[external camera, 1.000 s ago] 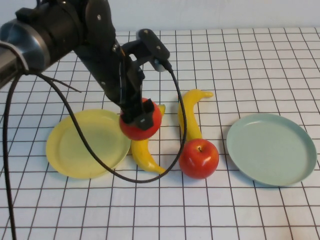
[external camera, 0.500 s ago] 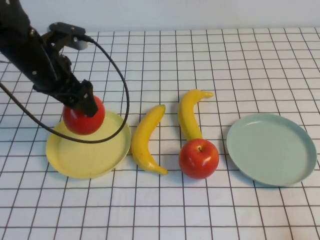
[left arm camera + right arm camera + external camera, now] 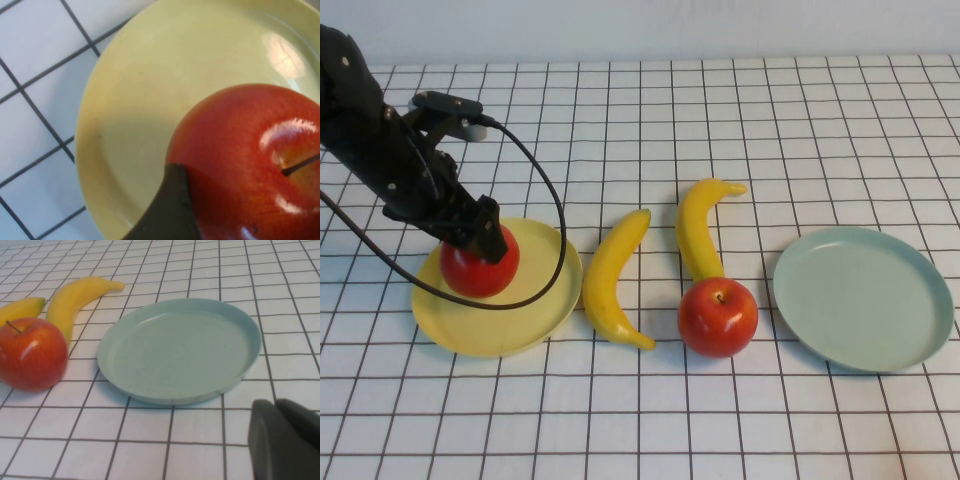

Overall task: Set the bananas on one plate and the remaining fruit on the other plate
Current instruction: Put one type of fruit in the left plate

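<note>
The left pincer point(image 3: 472, 238) is clenching a red apple point(image 3: 478, 265), resting it on the yellow plate point(image 3: 535, 295) directly beneath. Beyond it are lying two bananas point(image 3: 612, 280), a second apple point(image 3: 718, 317) and the blue-green plate point(image 3: 863, 297) on the white gridded worktop point(image 3: 770, 420). The right pincer point(image 3: 287, 440) is parked near that plate; it holds nothing.
</note>
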`<state>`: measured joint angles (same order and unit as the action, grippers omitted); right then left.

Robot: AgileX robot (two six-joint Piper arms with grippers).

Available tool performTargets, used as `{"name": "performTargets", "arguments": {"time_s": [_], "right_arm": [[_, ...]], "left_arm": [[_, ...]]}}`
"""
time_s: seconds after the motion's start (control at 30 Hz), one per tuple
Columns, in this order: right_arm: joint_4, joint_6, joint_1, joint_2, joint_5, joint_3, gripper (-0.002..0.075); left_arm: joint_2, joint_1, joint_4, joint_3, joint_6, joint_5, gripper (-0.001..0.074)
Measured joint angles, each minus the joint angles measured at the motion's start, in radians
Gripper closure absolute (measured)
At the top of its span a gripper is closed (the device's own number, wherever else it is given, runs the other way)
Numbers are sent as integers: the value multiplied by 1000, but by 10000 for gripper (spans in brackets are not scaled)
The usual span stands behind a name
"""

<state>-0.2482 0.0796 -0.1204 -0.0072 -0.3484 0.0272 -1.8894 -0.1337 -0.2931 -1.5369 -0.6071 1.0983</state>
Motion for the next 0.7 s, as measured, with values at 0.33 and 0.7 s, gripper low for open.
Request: {"name": "performTargets", "arguments": {"time_s": [0.33, 0.7], "right_arm": [[0, 0, 0, 0, 0, 0, 743], [0, 0, 0, 0, 0, 0, 743]], "left_arm": [[-28, 0, 59, 3, 10, -45, 146], [-41, 0, 58, 1, 33, -49, 146]]}}
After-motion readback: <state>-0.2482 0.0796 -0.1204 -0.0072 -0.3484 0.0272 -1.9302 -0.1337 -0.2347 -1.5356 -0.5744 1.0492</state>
